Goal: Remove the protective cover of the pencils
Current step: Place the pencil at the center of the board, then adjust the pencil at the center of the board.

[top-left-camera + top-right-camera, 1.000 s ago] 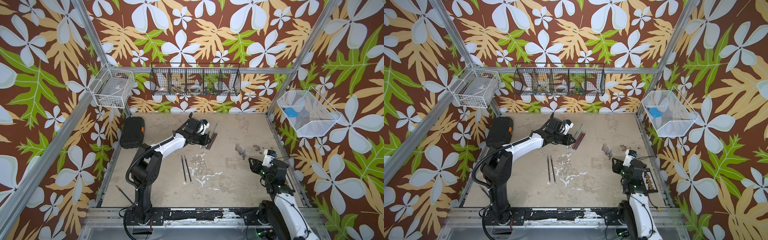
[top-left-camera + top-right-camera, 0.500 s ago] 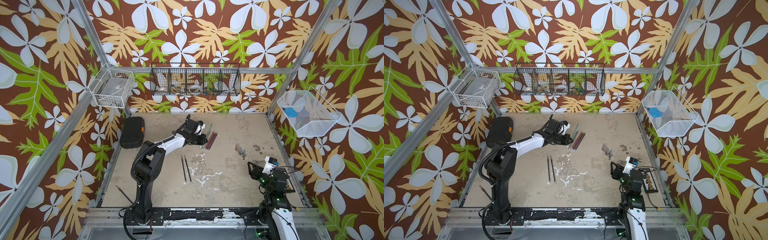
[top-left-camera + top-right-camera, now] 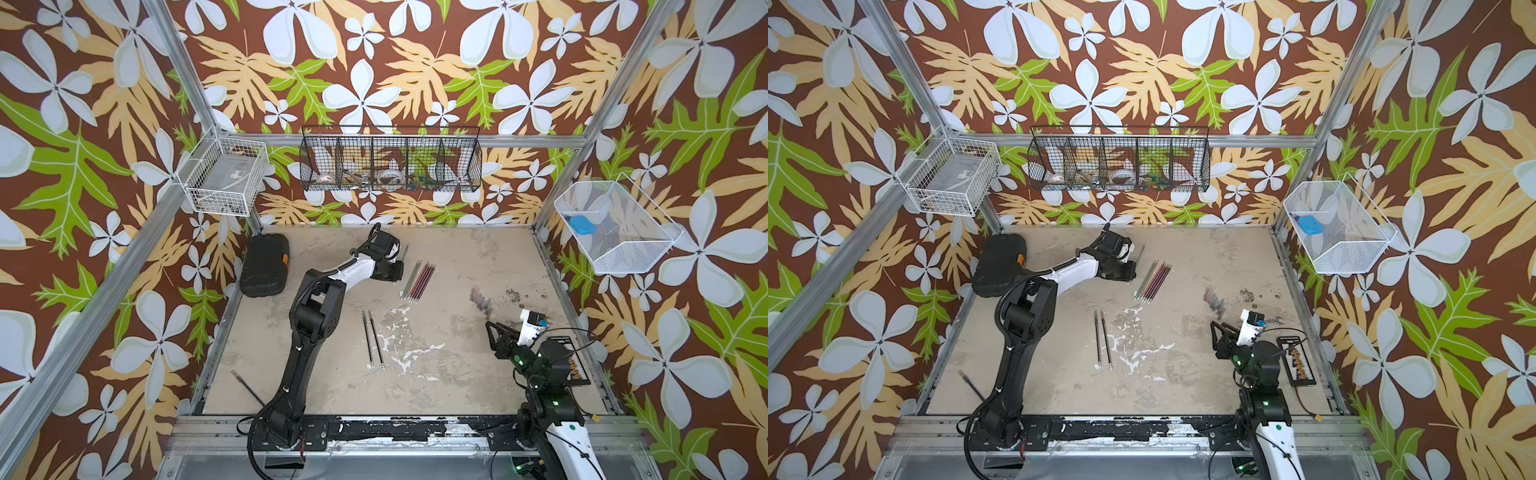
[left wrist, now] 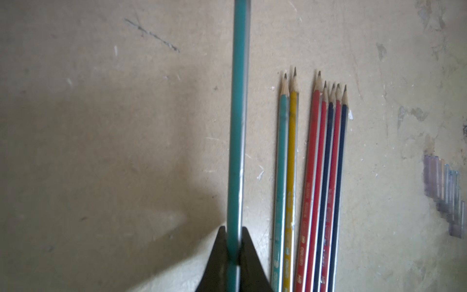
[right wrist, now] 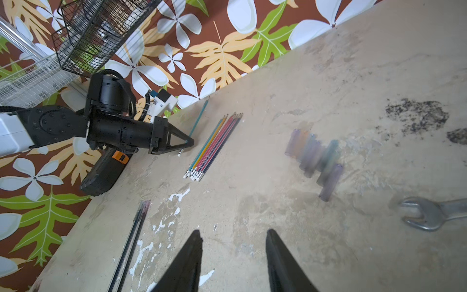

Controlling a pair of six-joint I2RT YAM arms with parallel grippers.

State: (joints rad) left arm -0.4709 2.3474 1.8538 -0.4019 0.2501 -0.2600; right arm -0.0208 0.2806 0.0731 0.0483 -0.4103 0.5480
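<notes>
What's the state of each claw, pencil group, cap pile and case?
Left claw: shut on the long teal pencil.
Right claw: open, empty.
Row of seven coloured wooden pencils: flat on table, tips bare.
Two thin black pencils: flat, side by side.
Translucent plastic caps: loose on table, but two still on the black pencils.
Black hard case: closed.

The left arm [image 3: 309, 332] rises from its base at the near edge, bends at the elbow and reaches its white forearm [image 3: 358, 269] low toward the far side; the wrist points steeply down; the left gripper [image 4: 233, 233] is pinched tight on a teal pencil [image 4: 237, 113], whose shaft runs out well past the fingertips. The right arm [image 3: 544, 365] is folded close above its own base at the near right, wrist raised and tipped down toward the middle; the right gripper [image 5: 233, 242] hangs in the air with its jaws apart and nothing between them.
</notes>
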